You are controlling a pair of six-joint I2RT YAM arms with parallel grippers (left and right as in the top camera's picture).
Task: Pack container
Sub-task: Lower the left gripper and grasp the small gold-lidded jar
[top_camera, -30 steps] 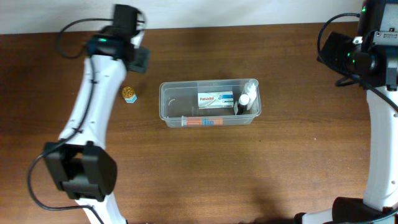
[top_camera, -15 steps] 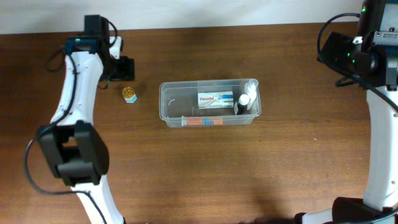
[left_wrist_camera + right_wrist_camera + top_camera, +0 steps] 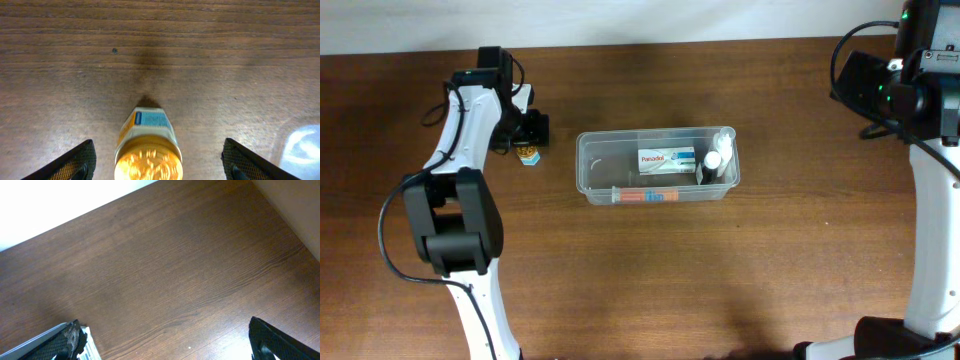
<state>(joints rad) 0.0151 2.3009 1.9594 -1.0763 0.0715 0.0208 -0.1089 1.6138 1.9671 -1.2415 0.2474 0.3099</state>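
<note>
The clear plastic container [image 3: 588, 178] stands mid-table and holds a white and blue box [image 3: 667, 160], small bottles [image 3: 717, 160] at its right end and an orange and blue item [image 3: 645, 196] along its front wall. A small bottle with a gold cap and blue label [image 3: 528, 154] stands left of the container; in the left wrist view [image 3: 148, 150] it sits between my open left fingers. My left gripper [image 3: 527, 133] hovers right over it, [image 3: 159, 167] jaws wide and not touching. My right gripper [image 3: 165, 345] is open and empty over bare table at the far right.
The right arm [image 3: 920, 90] stands at the table's far right edge. A corner of the container [image 3: 302, 145] shows at the right of the left wrist view. The table's back edge meets a white wall [image 3: 60, 205].
My left gripper has swung from the far back left down until it is over the gold-capped bottle. The right arm and the container have not moved.
</note>
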